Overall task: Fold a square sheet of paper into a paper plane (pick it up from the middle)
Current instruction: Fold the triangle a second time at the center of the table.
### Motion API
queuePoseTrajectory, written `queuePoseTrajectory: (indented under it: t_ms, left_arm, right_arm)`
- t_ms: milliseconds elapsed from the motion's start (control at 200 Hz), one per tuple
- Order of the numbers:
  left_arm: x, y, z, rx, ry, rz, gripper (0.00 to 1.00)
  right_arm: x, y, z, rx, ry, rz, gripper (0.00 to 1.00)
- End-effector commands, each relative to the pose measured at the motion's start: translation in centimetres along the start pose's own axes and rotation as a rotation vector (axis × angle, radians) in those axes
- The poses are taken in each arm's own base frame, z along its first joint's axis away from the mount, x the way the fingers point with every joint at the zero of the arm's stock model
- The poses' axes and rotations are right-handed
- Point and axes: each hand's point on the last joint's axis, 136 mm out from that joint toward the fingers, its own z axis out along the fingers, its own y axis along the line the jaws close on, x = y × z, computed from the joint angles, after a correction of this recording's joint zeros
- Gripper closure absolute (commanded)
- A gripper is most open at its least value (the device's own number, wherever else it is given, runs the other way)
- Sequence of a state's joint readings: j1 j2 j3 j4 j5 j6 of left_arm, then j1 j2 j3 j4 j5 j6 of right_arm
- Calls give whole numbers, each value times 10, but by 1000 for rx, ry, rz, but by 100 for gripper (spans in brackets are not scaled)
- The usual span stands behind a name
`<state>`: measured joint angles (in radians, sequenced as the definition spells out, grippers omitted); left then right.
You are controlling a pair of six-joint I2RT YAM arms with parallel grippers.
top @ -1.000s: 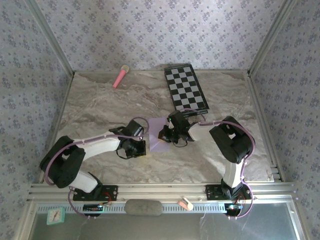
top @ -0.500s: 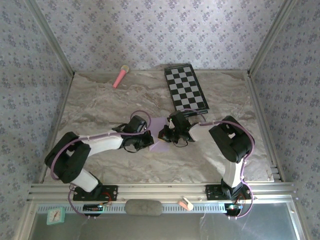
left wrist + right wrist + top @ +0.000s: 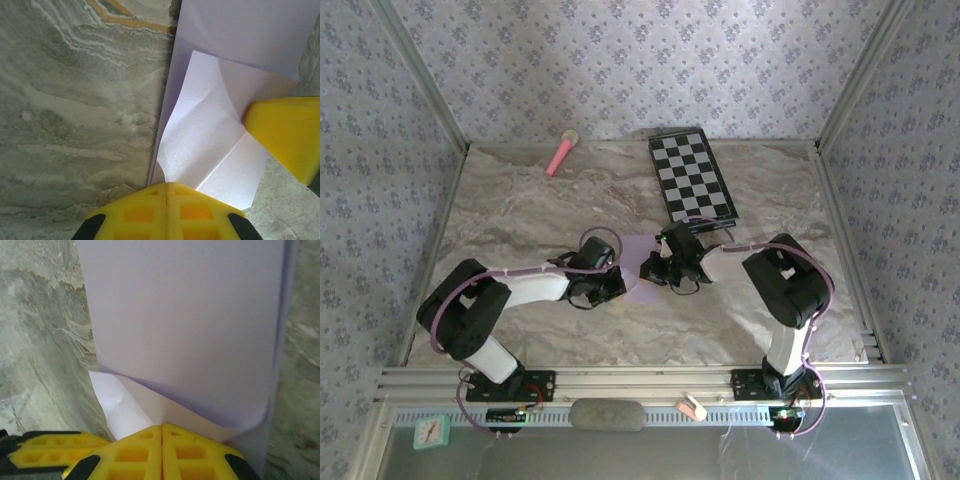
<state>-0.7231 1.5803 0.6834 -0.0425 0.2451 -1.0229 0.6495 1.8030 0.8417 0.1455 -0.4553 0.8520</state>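
The pale lilac square sheet of paper [image 3: 636, 262] lies partly folded at the middle of the marble table, between the two grippers. In the left wrist view a white, creased flap of the paper [image 3: 210, 135] narrows down into my left gripper [image 3: 167, 186], whose jaws are shut on its corner. A yellow finger of the right gripper [image 3: 285, 135] touches the flap's right side. In the right wrist view the paper [image 3: 185, 315] curls up and over, and my right gripper [image 3: 161, 427] is shut on its lower edge. From above, the left gripper [image 3: 613, 283] and right gripper [image 3: 651, 268] almost meet.
A black-and-white checkered board [image 3: 692, 178] lies at the back right, close behind the right arm. A pink microphone-like stick [image 3: 561, 152] rests by the back wall on the left. The metal rail [image 3: 620, 378] runs along the near edge. Patterned walls enclose the table.
The left arm has swung right, bringing its gripper onto the paper's left side. The right gripper has stayed at the paper. Less of the sheet shows from above.
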Motion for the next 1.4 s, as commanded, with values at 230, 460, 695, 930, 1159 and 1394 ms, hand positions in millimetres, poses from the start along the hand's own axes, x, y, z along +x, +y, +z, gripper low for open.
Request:
queuePoseTrajectory:
  t_ms: [230, 460, 695, 930, 1159, 1394]
  left_arm:
    - [22, 44, 7, -147, 54, -44, 100]
    - [23, 45, 4, -147, 44, -42, 100]
    - [27, 48, 3, -163, 63, -37, 100]
    - [24, 47, -1, -161, 45, -37, 100]
    - [20, 40, -5, -157, 36, -20, 100]
    - [20, 42, -9, -167, 27, -12, 100]
  right_arm:
    - [16, 22, -7, 44, 8, -113, 92]
    - [24, 10, 10, 81, 12, -56, 98]
    - [25, 25, 19, 24, 33, -83, 100]
    - [26, 27, 12, 15, 17, -97, 100]
    - [29, 25, 22, 27, 74, -102, 100]
    - [25, -10, 22, 160, 63, -38, 100]
